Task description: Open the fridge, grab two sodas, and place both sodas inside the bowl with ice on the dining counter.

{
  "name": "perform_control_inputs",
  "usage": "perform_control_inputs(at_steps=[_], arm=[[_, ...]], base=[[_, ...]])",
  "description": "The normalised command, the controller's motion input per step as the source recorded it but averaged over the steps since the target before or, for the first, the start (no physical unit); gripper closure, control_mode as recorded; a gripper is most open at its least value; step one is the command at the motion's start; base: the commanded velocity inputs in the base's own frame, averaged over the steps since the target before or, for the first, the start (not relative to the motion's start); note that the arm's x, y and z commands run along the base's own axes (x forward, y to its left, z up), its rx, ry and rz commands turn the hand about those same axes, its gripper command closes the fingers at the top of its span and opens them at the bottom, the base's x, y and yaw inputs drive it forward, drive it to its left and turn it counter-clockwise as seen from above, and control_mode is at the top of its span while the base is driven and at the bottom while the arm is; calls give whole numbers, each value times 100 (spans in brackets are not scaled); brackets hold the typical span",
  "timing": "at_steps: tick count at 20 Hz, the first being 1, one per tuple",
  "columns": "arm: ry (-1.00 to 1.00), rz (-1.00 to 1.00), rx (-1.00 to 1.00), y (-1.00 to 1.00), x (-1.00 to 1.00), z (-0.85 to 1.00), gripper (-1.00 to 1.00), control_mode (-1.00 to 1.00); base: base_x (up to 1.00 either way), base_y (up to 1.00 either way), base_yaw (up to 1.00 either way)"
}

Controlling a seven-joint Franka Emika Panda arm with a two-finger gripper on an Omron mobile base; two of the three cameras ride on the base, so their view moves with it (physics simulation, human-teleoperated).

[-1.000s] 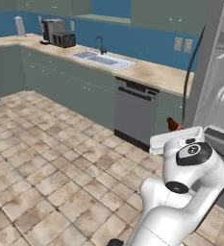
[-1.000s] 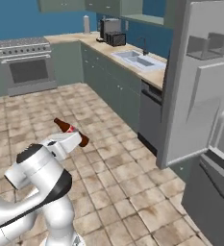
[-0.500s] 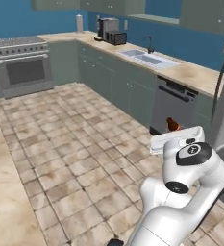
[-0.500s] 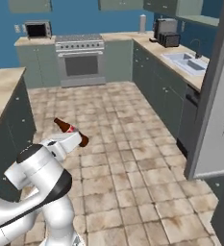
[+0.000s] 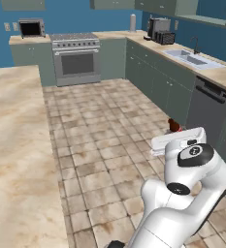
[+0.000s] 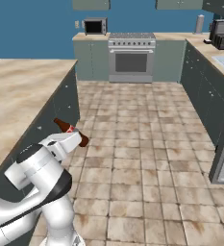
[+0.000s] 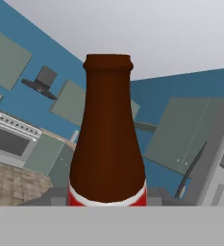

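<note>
Since the earlier frames the whole view has swung round: the base has turned away from the fridge, and now the stove (image 5: pixel 76 58) stands at the upper middle and the dining worktop (image 5: pixel 15 145) runs down the left of the frame. Relative to the arm, the bottle keeps its place.

The jaws (image 6: pixel 76 136) are closed partly, gripping the brown soda bottle (image 7: pixel 107 144) by its lower body near the red label; its neck points away from the hand. In the right base view the bottle (image 6: pixel 70 130) lies tilted, just beside the teal side of the worktop.

I judge the step to be carrying one soda to the bowl with ice. The next move needs driving on along the worktop and lifting the bottle above its edge. The tiled floor (image 6: pixel 147 144) gives wide free room on the right.
</note>
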Motion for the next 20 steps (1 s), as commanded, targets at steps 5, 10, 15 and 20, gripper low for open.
perform_control_inputs(at_steps=[5,10,15,20], arm=[[0,0,0,0,0,0,100,100],[0,0,0,0,0,0,100,100],[0,0,0,0,0,0,100,100],[0,0,0,0,0,0,100,100]], base=[[-83,-1,40],[-92,-1,37],[-93,-3,32],[-100,0,26]])
